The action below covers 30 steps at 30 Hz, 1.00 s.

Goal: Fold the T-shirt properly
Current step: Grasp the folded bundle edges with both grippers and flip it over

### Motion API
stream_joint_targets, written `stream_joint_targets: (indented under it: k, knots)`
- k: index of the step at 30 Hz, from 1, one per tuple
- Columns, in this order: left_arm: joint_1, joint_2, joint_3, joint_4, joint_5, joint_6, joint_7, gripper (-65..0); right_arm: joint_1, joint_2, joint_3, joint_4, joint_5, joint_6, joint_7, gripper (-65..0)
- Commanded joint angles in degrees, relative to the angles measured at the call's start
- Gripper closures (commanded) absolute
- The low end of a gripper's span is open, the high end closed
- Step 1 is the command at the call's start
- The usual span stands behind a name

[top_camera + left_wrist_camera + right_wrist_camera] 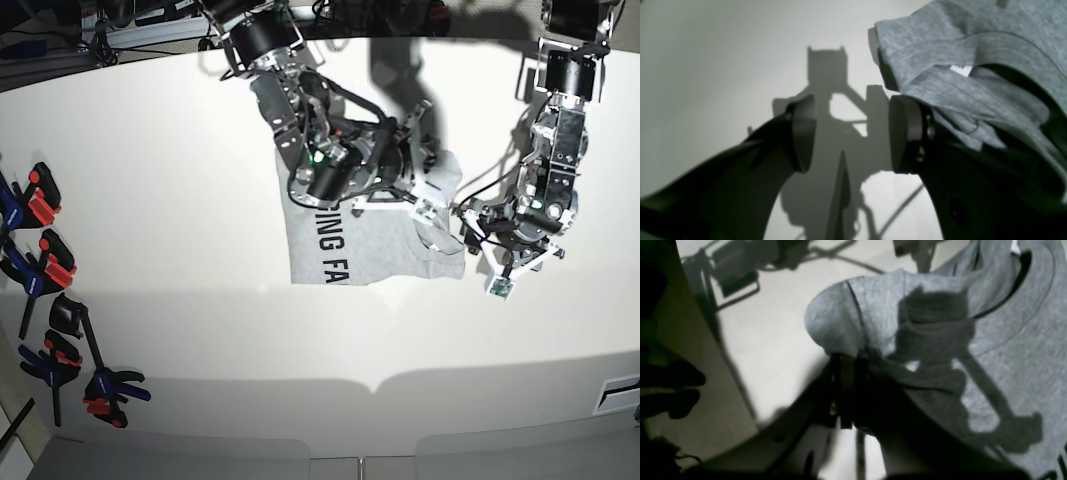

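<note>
The light grey T-shirt (350,245) lies bunched on the white table, with black lettering showing at its near left. My right gripper (845,361) is shut on a fold of the shirt (1023,356) near the shoulder, and the cloth bulges above the fingers. In the base view this gripper (425,203) is over the shirt's right side. My left gripper (851,133) is open with nothing between its pads. The shirt's collar edge (973,26) lies against the outside of its right finger (903,133). In the base view the left gripper (468,225) is at the shirt's right edge.
Several orange, blue and black clamps (40,270) lie along the left edge of the white table (180,180). Arm shadows fall across the table's far side. A white neck label (961,70) shows inside the collar.
</note>
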Motion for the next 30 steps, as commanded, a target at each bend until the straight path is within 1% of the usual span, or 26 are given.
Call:
stream_joint_targets:
  k: [1, 3, 4, 5, 8, 10, 11, 13, 15, 17, 19, 22, 23, 25, 27, 28, 30]
  knots:
    - [-1.40, -0.52, -0.31, 1.07, -0.07, 0.48, -1.38, -32.1, 1.09, -0.85, -0.13, 1.01, 2.67, 0.68, 1.14, -8.3]
    - [-1.40, -0.52, -0.31, 1.07, -0.07, 0.46, -1.38, -32.1, 1.09, -0.87, -0.13, 1.01, 4.48, 0.68, 1.16, -20.3]
    - [-1.40, -0.55, -0.31, 1.07, -0.04, 0.48, -1.36, -32.1, 1.09, -0.87, -0.13, 1.01, 5.01, 0.68, 1.22, -24.4]
    - [-1.40, -0.55, -0.31, 1.07, -0.04, 0.48, -1.38, -32.1, 1.14, -0.94, -0.13, 1.01, 4.98, 0.68, 1.44, -26.8]
    - [-1.42, -0.55, -0.33, 1.07, 0.09, 0.46, -1.38, -32.1, 1.31, -1.16, -0.11, 1.01, 4.96, 0.68, 1.64, -27.1]
    - [-1.42, -0.52, -0.33, 1.07, 2.19, 0.50, -1.40, -32.1, 1.42, -1.14, -0.09, 1.11, 5.62, 0.96, 1.77, -27.1]
    - [-1.46, -0.57, -0.33, 1.07, 3.41, 0.55, -1.44, -32.1, 1.42, -1.11, -0.09, 1.27, 6.45, 1.95, 1.66, -27.1]
    - [-1.57, -0.70, -0.33, 1.07, 5.73, 2.16, -1.81, -32.1, 1.42, -1.11, -0.09, 1.79, 6.62, 3.72, 1.53, -27.1]
    - [-1.70, -0.70, -0.33, 1.07, 7.52, 3.67, -2.03, -32.1, 1.42, -1.14, 0.44, 3.13, 5.33, 3.65, 1.79, -27.0]
    - [-1.73, -0.72, -0.33, 1.07, 7.69, 3.93, -2.23, -32.1, 1.40, -1.14, 2.14, 5.05, 4.55, 3.63, 3.87, -26.9]
    - [-1.68, -0.72, -0.33, 1.07, 7.72, 4.48, -2.97, -32.1, 1.40, -1.14, 5.11, 7.23, 4.46, 3.63, 7.37, -26.6]
    - [-1.68, -0.66, -0.33, 1.36, 9.14, 8.61, -5.53, -32.1, 1.42, -1.14, 11.47, 9.25, 4.20, 3.39, 13.22, -26.5]
    - [-1.68, -0.68, -0.33, 1.81, 9.66, 9.09, -6.05, -32.1, 1.42, -1.14, 14.03, 9.25, 3.45, 3.13, 15.65, -26.5]
    - [-1.62, -0.66, -0.31, 4.02, 9.38, 9.05, -6.10, -32.1, 1.42, -1.14, 19.32, 8.96, -0.94, 1.92, 21.35, -26.5]
    - [-1.09, -0.66, -0.26, 7.82, 6.86, 9.01, -5.99, -32.1, 2.05, -1.11, 24.50, 7.69, -4.02, -0.83, 25.57, -26.5]
    - [-0.59, -0.63, -0.26, 10.29, 4.94, 8.98, -5.92, -32.1, 2.86, -1.11, 26.84, 6.43, -4.59, -1.51, 26.36, -26.5]
    - [1.07, -0.15, -0.26, 16.02, 1.40, 8.66, -5.99, -32.1, 5.44, -0.76, 30.38, 2.71, -4.52, -1.60, 26.47, -26.5]
